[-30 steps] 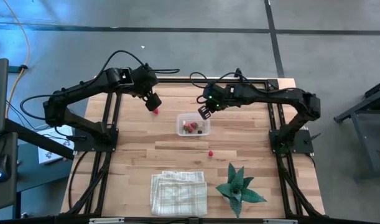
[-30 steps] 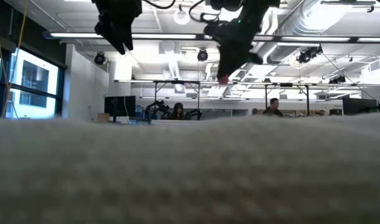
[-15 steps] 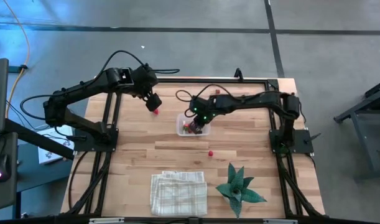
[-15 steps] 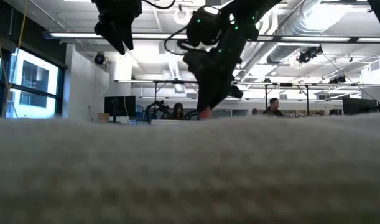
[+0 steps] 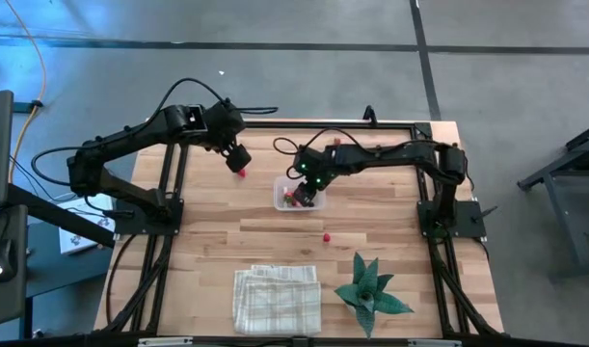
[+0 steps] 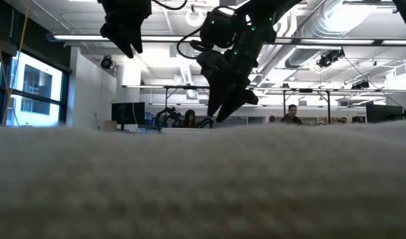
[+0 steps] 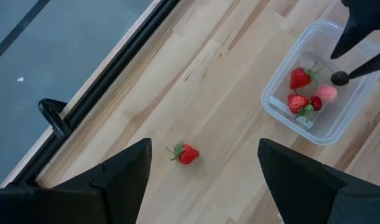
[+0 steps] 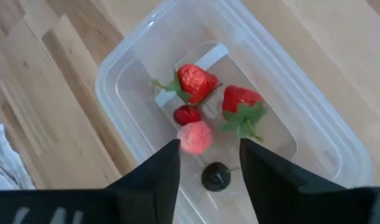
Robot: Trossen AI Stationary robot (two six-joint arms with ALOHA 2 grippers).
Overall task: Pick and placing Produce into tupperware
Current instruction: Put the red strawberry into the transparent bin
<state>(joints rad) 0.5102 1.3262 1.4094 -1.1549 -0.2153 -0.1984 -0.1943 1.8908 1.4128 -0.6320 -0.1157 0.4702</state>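
Note:
The clear tupperware [image 5: 279,199] stands on the wooden table at mid-far. It holds two strawberries [image 8: 196,81], a small red piece [image 8: 187,114], a pink piece [image 8: 194,137] and a dark piece [image 8: 215,177]. My right gripper [image 8: 208,149] is open and empty just above the container, fingers pointing down [image 5: 308,193]. My left gripper [image 7: 205,186] is open and empty, raised above a loose strawberry [image 7: 187,154] [image 5: 243,172] lying on the table left of the container. Another red piece [image 5: 326,235] lies on the table nearer the front.
A white-and-grey checked folded cloth [image 5: 277,299] lies near the front edge, and it blocks most of the low view. A green spiky plant [image 5: 369,289] stands to its right. A black frame rail [image 7: 102,81] runs along the table's far edge.
My right gripper has gone toward the table's left and down, from beside the container's right end to over it. The red-pink piece that showed at its fingertips in the low view is gone from them and lies in the container.

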